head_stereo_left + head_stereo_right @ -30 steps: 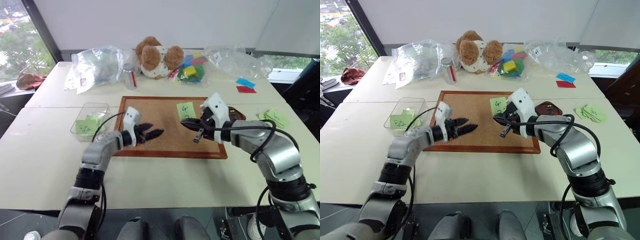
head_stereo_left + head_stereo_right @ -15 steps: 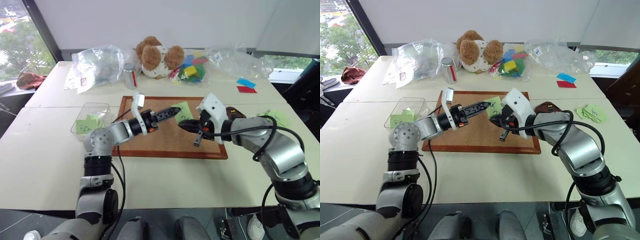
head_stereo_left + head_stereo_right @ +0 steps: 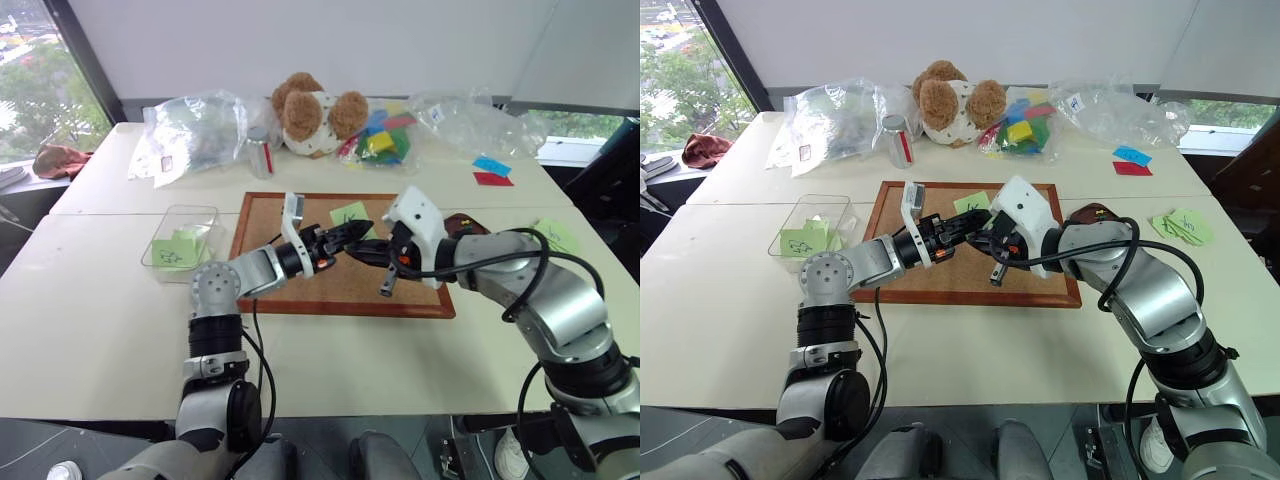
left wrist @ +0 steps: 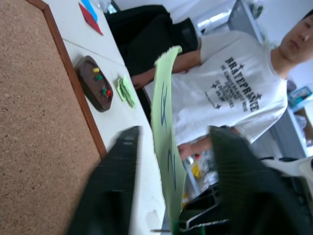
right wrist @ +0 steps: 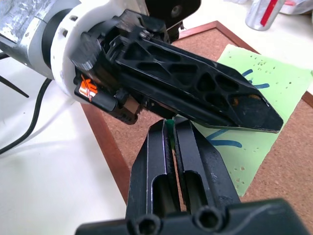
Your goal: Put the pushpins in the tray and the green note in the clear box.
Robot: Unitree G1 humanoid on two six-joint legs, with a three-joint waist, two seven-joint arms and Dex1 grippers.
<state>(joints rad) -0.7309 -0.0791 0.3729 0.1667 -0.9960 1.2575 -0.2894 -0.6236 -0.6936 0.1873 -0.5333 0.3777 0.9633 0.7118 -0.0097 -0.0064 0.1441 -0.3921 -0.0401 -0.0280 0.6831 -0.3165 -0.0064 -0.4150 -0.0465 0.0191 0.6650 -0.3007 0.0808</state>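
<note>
The clear box [image 3: 180, 236] is seen at the left of the counter [image 3: 90, 300], beside the corkboard [image 3: 300, 285]. Over the board, the green note [image 3: 350, 215] is flanked by the left claw [image 3: 345, 236], its fingers still apart. The right claw [image 3: 372, 250] is clamped on a green pushpin stuck through the note's lower edge (tray [image 4: 95, 83] beyond, pins inside).

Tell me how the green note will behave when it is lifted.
The green note looks paper-thin and wavy along its edge, so it probably flops and weighs almost nothing. Pinholes dot it, so a hard pull might tear it.
</note>
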